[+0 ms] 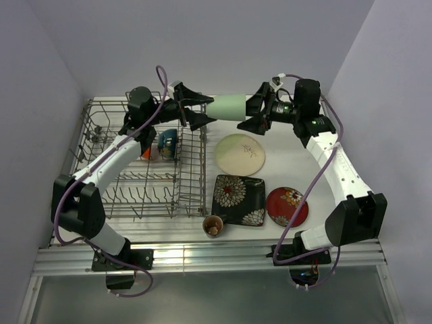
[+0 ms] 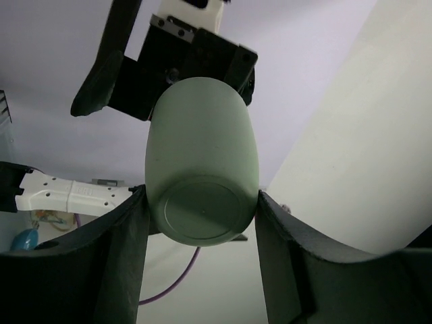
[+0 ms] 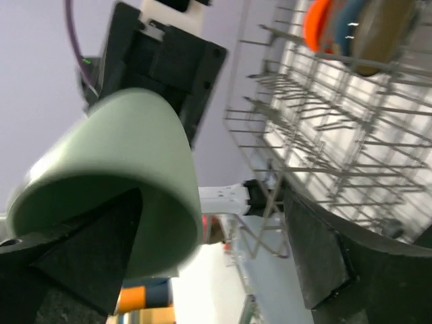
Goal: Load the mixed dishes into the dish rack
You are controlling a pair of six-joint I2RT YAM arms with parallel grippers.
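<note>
Showing bowls point(image 1: 169, 142) half hidden, green cup point(image 3: 128, 155) blurred

White table point(image 1: 297, 152) carries: wire dish rack point(image 1: 192, 196) at 9 o'clock, pale green-cream round plate point(image 1: 240, 154) near centre, black square floral plate point(image 1: 239, 200) at 5, red floral plate point(image 1: 287, 206) at 4, upright brown cup point(image 1: 213, 225) at 6.

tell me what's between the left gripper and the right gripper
The green cup, on its side in mid-air, spans the gap from left gripper to right gripper; the top external view shows it.

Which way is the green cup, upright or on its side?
On its side: the cup hangs level in the air, base toward the left pincer, mouth toward the right pincer.
</note>
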